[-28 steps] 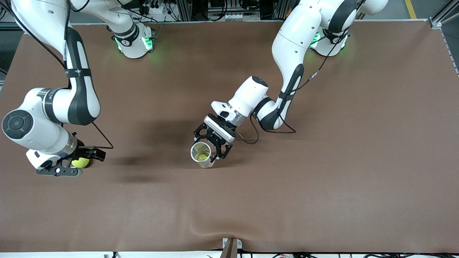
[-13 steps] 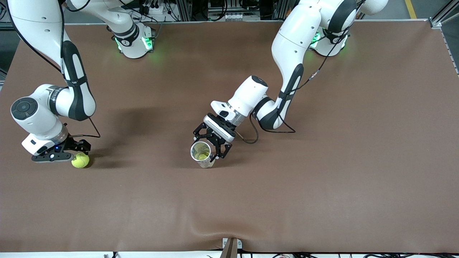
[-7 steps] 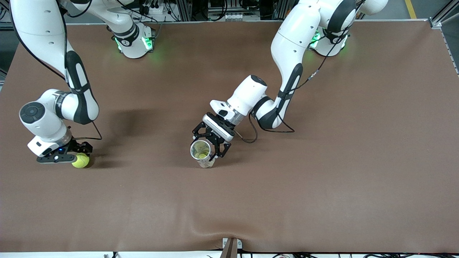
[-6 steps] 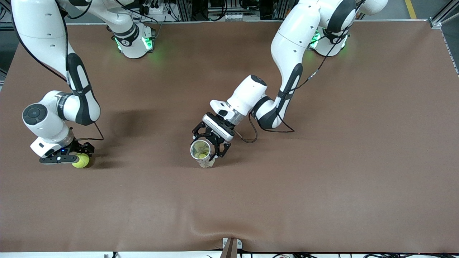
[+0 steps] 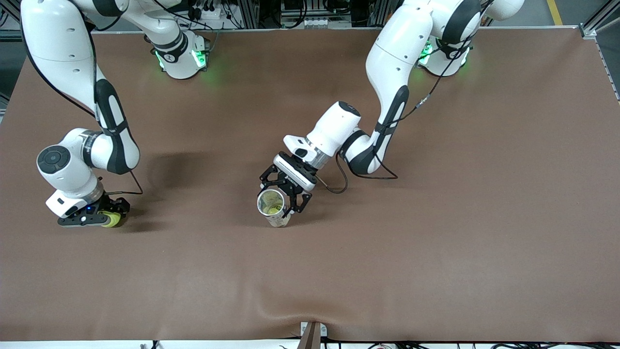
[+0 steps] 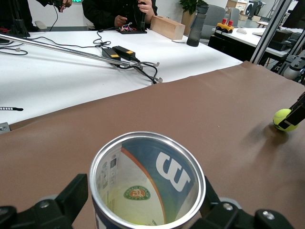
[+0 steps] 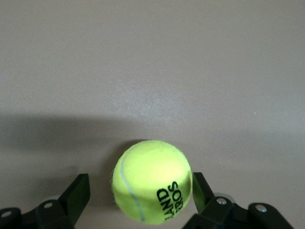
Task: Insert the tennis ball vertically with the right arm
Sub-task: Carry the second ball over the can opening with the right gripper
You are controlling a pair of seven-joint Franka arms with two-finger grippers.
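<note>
A yellow-green tennis ball (image 5: 115,219) lies on the brown mat at the right arm's end of the table. My right gripper (image 5: 104,219) is down around it and open. In the right wrist view the ball (image 7: 152,186) sits between the fingers of the right gripper (image 7: 139,191). One finger (image 7: 199,187) touches it and the other stands a little apart. Mid-table, my left gripper (image 5: 282,198) is open around an upright, open-topped tennis ball can (image 5: 272,206). The left wrist view looks into the can (image 6: 147,181) between the left gripper's open fingers, with the ball (image 6: 282,119) farther off.
The brown mat (image 5: 436,242) covers the whole table and has a small ridge (image 5: 290,310) at the edge nearest the front camera. Both arm bases (image 5: 181,58) (image 5: 443,60) stand along the edge farthest from that camera. The left arm's cable (image 5: 363,167) hangs low beside the can.
My right gripper has slid over the tennis ball and come down, so the ball now lies between its fingers instead of beside them. The left gripper and can have not moved.
</note>
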